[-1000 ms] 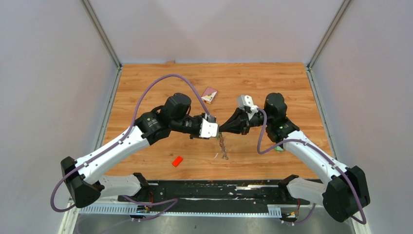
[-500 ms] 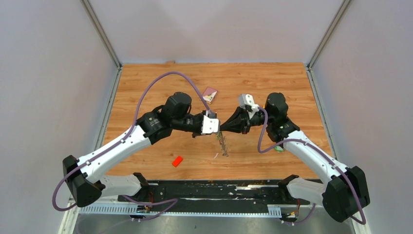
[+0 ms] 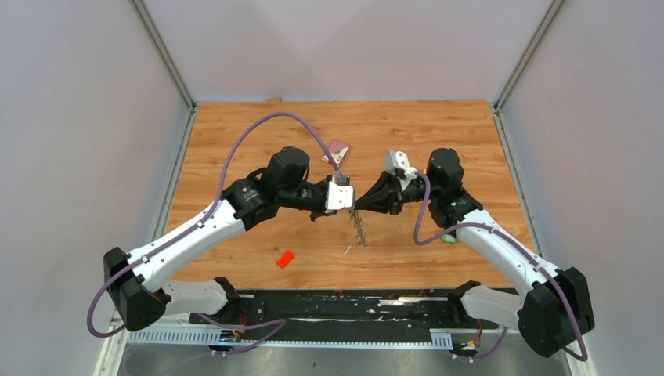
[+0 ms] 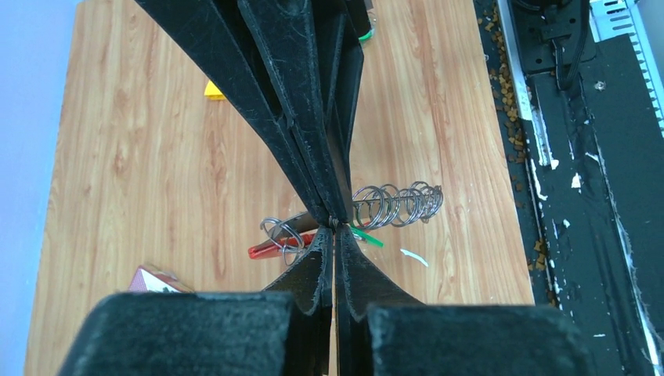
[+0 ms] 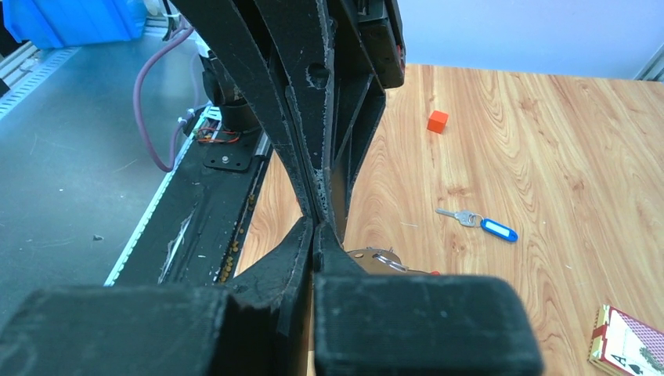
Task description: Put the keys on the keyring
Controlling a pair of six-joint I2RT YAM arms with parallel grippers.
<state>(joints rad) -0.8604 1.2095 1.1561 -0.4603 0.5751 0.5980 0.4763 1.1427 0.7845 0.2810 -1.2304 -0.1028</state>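
Note:
My left gripper and right gripper meet tip to tip over the table's middle. Both are shut on the keyring, which hangs below them. In the left wrist view my shut fingertips pinch a small metal ring against the right fingers, with the coil of rings and red strap below. The right gripper shows shut in its own view. A blue-tagged key lies on the wood. A green-tagged key lies by the right arm. The black-tagged key is out of view.
A small orange-red block lies near the front, and also shows in the right wrist view. A card box lies behind the grippers. A white scrap lies under the bunch. The black base rail runs along the front edge.
Both grippers have shifted slightly toward the back, still tip to tip, and the hanging bunch has moved with them. Nothing was let go.

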